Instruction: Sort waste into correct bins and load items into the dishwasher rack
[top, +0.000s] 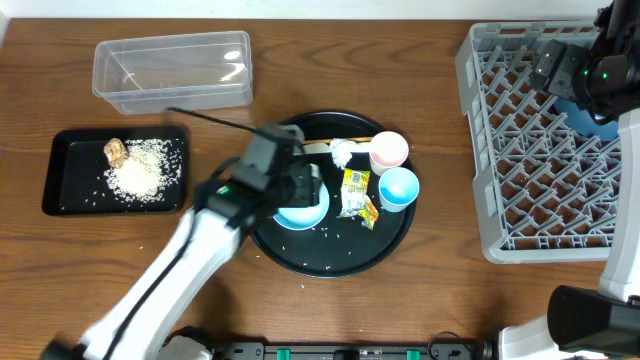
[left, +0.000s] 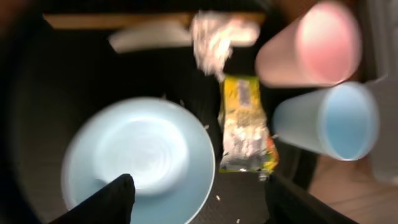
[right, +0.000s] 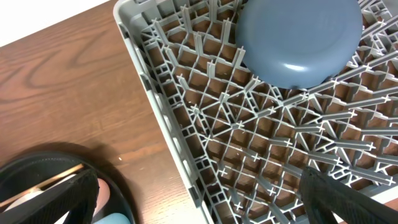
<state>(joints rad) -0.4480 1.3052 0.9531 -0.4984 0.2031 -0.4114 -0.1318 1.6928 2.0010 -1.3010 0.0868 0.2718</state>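
Note:
My left gripper (left: 202, 202) is open over the round black tray (top: 385, 245). One finger hangs above the small pale-blue and white bowl (left: 140, 158), the other above bare tray; nothing is held. Beside the bowl lie the yellow-green wrapper (left: 244, 124) and the crumpled tissue (left: 214, 37). The pink cup (left: 311, 46) and light-blue cup (left: 329, 121) lie next to them. Rice and a brown lump (top: 115, 151) sit in the shallow black bin (top: 65, 195); the clear tub (top: 170, 70) is behind it. My right gripper (right: 208, 199) is open above the dishwasher rack (right: 180, 124), where the dark-blue bowl (right: 298, 40) rests upside down.
A wooden stick (left: 118, 20) and a flat white piece (left: 149, 38) lie at the far side of the round tray. A few rice grains (top: 330, 235) are scattered on the tray near the bowl. Bare wooden table separates the tray from the rack.

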